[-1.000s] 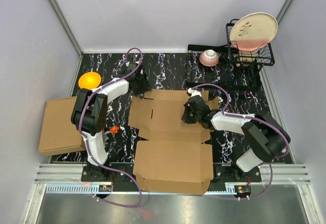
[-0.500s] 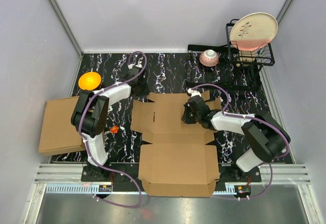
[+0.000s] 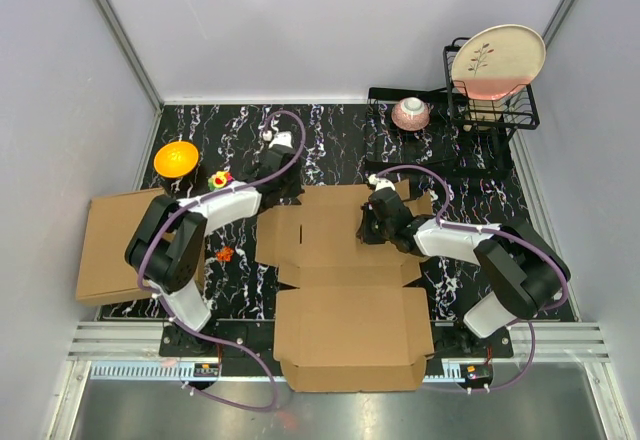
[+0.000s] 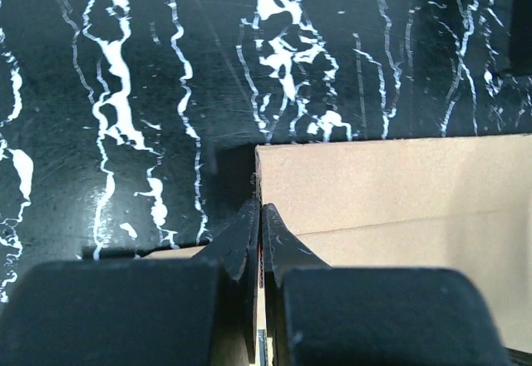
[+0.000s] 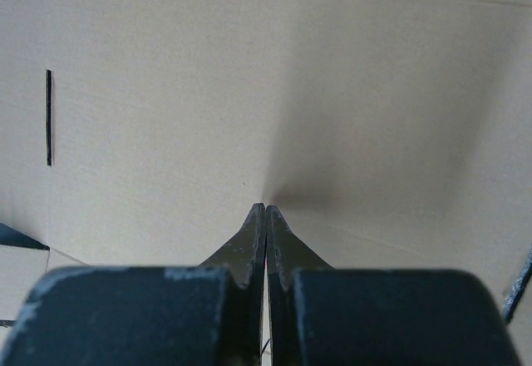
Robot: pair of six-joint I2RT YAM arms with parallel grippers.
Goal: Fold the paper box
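Note:
The paper box (image 3: pixel 340 260) is a flat brown die-cut cardboard sheet lying in the middle of the table, its big near panel reaching the front edge. My left gripper (image 3: pixel 289 186) is at the sheet's far left corner. In the left wrist view the left gripper (image 4: pixel 259 210) is shut on the thin corrugated edge of a raised flap (image 4: pixel 391 183). My right gripper (image 3: pixel 368 226) rests on the far panel, right of centre. In the right wrist view the right gripper (image 5: pixel 266 208) is shut, tips touching bare cardboard (image 5: pixel 166 91), nothing between them.
A stack of closed brown boxes (image 3: pixel 115 245) overhangs the table's left side. Near it are an orange bowl (image 3: pixel 176 157), a small colourful toy (image 3: pixel 219 179) and a small orange piece (image 3: pixel 225 254). A black rack with a plate (image 3: pixel 497 58) and a pink bowl (image 3: pixel 411 113) stand at the back right.
My left gripper moved right along the far edge and closed on the flap at the sheet's far left corner. The sheet shifted slightly right. The colourful toy came into view. The right arm stayed put.

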